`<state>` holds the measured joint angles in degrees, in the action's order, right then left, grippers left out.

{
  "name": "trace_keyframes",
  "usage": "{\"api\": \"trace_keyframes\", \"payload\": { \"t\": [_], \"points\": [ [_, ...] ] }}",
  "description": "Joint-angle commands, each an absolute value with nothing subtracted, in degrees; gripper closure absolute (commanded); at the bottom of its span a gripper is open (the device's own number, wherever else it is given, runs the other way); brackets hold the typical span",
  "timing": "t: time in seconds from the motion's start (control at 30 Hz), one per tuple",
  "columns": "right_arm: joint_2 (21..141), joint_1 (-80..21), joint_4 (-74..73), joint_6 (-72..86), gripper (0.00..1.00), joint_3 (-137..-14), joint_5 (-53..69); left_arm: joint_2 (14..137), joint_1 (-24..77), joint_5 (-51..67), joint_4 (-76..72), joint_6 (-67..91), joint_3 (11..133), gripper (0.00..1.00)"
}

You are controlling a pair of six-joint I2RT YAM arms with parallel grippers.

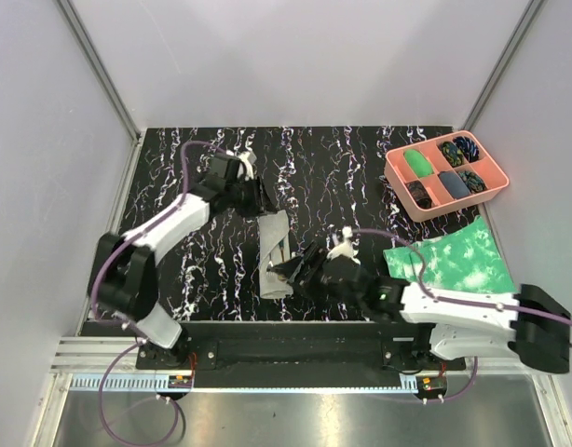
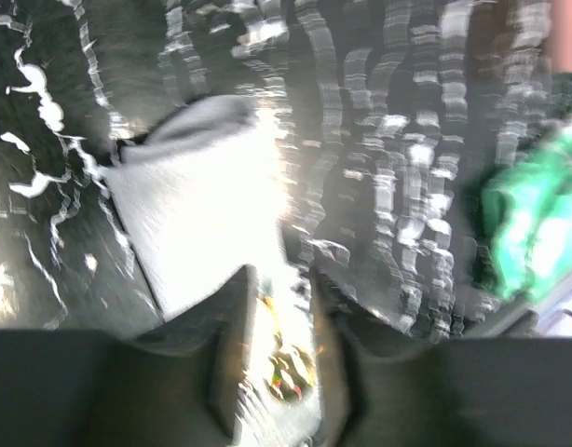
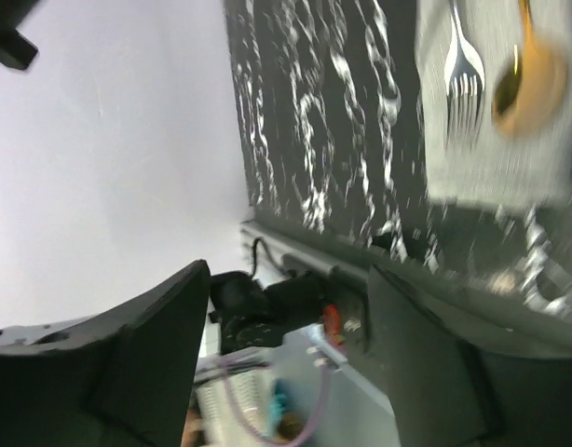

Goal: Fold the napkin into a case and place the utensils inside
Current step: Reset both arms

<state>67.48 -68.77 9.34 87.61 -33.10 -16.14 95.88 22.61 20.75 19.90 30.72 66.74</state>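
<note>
Grey napkin: one, folded up.
Utensils: two that show, one fork and one gold spoon.
Pink tray: one.
Little things in the tray: six, one of them green.
Green-and-white sheet: one.
Robot arms: two.

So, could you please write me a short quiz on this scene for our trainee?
1. True or false: the pink tray stands at the far right corner of the table.
2. In the right wrist view, what lies on the grey napkin? A: a fork and a gold spoon. B: two knives. C: nothing.
3. Is the right gripper open or shut?
Key: 1 true; 2 A; 3 open.
</note>
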Motion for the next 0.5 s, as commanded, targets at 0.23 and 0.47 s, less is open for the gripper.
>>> {"api": "trace_keyframes", "payload": {
  "t": [0.23, 0.47],
  "points": [
    [58.88, -56.51, -17.73, 43.08, 0.0, -41.04, -26.79, 61.75, 29.95, 19.2, 15.84, 27.86, 51.62, 0.44],
    [57.14, -56.16, -18.46, 42.01, 0.0, -41.14, -29.88, 41.24, 44.47, 5.37, 6.51, 35.5, 30.61, 0.37]
  ]
}}
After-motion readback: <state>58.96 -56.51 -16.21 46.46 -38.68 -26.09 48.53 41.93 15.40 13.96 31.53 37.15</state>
